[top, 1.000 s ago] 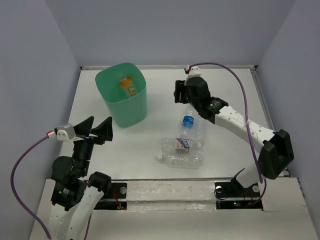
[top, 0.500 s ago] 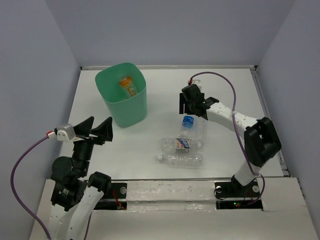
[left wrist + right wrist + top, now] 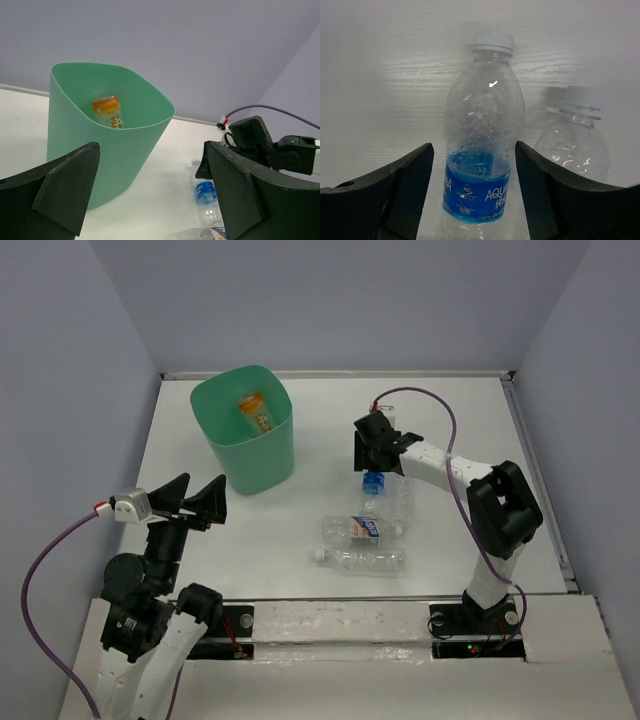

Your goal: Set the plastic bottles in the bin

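Observation:
The mint-green bin (image 3: pixel 262 462) stands at the back left with an orange bottle (image 3: pixel 255 410) inside; both show in the left wrist view, bin (image 3: pixel 95 155) and orange bottle (image 3: pixel 108 111). My right gripper (image 3: pixel 372 453) is open and low over the neck end of a clear blue-labelled bottle (image 3: pixel 375 483). In the right wrist view my right gripper (image 3: pixel 474 195) has the bottle (image 3: pixel 479 165) between its spread fingers, against the right one and apart from the left. A second clear bottle (image 3: pixel 576 145) lies beside it. Two more bottles (image 3: pixel 355 529) (image 3: pixel 362 558) lie nearer. My left gripper (image 3: pixel 190 502) is open and empty.
The bottles lie in a tight cluster mid-table, right of the bin. A white table (image 3: pixel 330 420) with grey walls on three sides. The right arm's purple cable (image 3: pixel 420 395) loops above its wrist.
My right gripper has dropped and drawn nearer, from behind the bottles to astride the blue-labelled bottle. The left arm, the bin and the other bottles have not moved; the blue-labelled one has shifted slightly left.

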Controlling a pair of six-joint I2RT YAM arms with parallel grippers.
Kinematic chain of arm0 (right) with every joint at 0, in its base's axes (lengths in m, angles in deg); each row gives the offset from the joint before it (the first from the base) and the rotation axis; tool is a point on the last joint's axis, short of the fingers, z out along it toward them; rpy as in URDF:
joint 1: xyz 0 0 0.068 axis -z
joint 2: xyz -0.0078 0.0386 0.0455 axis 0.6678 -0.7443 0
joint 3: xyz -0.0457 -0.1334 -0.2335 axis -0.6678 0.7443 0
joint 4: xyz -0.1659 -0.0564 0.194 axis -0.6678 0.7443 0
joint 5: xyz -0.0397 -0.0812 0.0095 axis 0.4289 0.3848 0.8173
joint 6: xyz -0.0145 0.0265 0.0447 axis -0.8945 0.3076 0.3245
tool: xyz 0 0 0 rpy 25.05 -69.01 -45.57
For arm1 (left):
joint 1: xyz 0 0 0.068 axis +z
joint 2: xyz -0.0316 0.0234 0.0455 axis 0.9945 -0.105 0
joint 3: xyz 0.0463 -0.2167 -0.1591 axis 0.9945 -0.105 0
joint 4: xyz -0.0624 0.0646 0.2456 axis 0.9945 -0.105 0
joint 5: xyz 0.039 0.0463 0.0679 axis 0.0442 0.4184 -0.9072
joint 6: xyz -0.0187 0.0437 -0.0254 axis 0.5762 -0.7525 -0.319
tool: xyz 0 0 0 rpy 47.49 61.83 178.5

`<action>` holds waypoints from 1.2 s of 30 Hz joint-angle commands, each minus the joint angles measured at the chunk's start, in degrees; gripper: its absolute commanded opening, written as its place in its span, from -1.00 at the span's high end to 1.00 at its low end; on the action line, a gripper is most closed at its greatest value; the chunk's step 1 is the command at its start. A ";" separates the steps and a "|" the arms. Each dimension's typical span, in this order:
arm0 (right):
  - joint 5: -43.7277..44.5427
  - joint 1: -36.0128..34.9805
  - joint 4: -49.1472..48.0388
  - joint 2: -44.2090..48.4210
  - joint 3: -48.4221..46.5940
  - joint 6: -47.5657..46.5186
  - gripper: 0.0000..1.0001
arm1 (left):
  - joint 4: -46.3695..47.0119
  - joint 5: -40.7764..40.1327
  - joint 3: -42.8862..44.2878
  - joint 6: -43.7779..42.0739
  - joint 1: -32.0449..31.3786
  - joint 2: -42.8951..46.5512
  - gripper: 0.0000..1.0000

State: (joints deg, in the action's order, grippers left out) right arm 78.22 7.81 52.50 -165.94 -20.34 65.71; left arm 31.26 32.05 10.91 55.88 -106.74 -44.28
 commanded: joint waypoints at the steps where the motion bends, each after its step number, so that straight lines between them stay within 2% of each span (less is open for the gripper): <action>1: -1.67 0.25 -0.35 -2.16 -3.24 1.69 -0.44 | 2.04 0.38 0.67 0.06 -0.26 0.11 -0.98; 9: -3.43 0.25 -3.07 -5.24 -5.26 0.90 -0.51 | 2.13 0.12 0.76 0.15 -0.35 -0.42 -0.98; 17: -3.78 0.25 -4.65 -10.34 -9.30 -1.30 -0.48 | 2.13 0.12 0.76 0.15 -0.18 -0.68 -0.98; 18: -3.43 0.25 -5.44 -10.16 -9.13 -1.65 -0.40 | 2.04 0.12 0.76 0.15 -0.26 -0.69 -0.98; 22: -2.11 0.25 -11.32 -7.62 -8.25 -4.71 -0.26 | 2.04 0.12 0.67 0.06 -0.26 -0.86 -0.98; 27: -0.09 0.25 -14.58 -1.65 -8.43 -8.94 -0.20 | 2.04 0.03 0.75 -0.03 -0.18 -0.51 -0.98; 33: -1.49 -0.28 -17.31 10.74 -5.79 -11.23 -0.18 | 2.13 0.12 0.58 0.06 -0.26 -0.33 -0.98; 36: -2.72 -2.46 -18.10 15.23 -7.62 -12.11 -0.17 | 2.30 0.38 0.67 0.15 -0.26 -0.42 -0.98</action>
State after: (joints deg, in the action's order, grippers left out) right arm 75.86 7.66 40.37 -156.50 -26.05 56.05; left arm 31.26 31.94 10.91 55.91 -106.78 -44.33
